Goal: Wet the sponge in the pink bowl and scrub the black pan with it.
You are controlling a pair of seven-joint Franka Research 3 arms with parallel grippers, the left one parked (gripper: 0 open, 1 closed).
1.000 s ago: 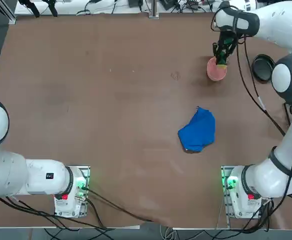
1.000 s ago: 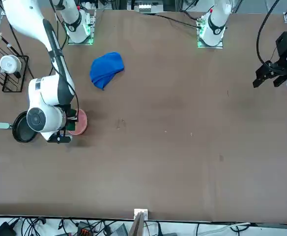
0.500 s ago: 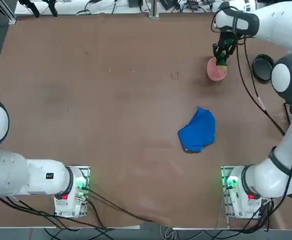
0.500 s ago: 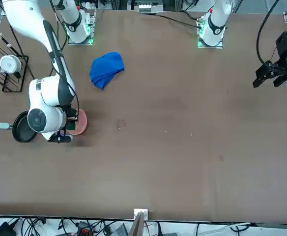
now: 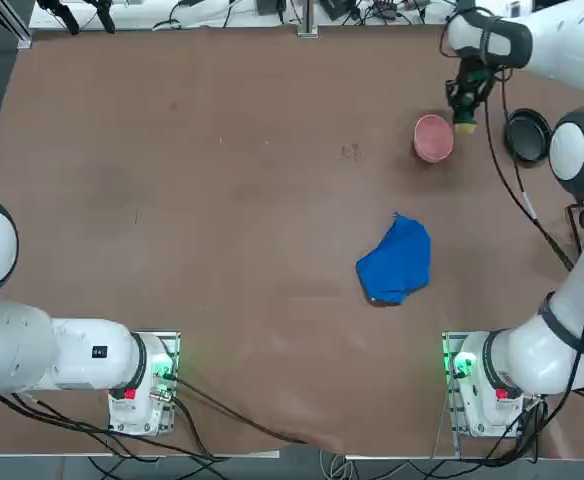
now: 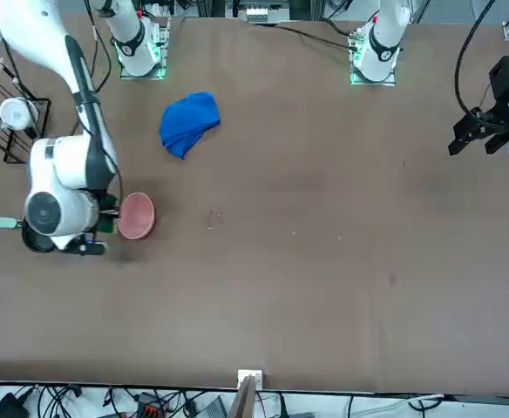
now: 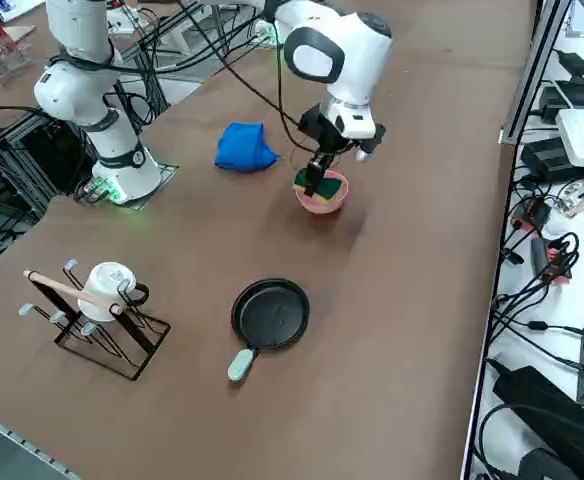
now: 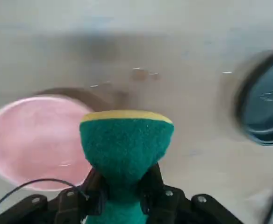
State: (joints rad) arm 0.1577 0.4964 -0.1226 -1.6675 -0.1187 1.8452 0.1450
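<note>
My right gripper [image 5: 464, 108] is shut on the sponge [image 5: 464, 124], whose green top and yellow layer fill the wrist view [image 8: 125, 140], pinched between the fingers [image 8: 92, 186]. It hangs above the table between the pink bowl [image 5: 433, 137] and the black pan [image 5: 527, 135]. In the right side view the sponge [image 7: 306, 180] hangs in front of the bowl [image 7: 324, 196], with the pan [image 7: 271, 313] and its grey handle [image 7: 240, 364] nearer the camera. In the front view the arm's wrist covers most of the pan [image 6: 35, 243]; the bowl [image 6: 136, 216] lies uncovered.
A crumpled blue cloth [image 5: 397, 260] lies on the brown table between the bowl and the arm's base. A wire rack with a white mug [image 7: 97, 305] stands past the pan near the table's right edge.
The right gripper has carried the sponge away from over the pink bowl toward the black pan. The bowl now lies fully uncovered in the top and front views.
</note>
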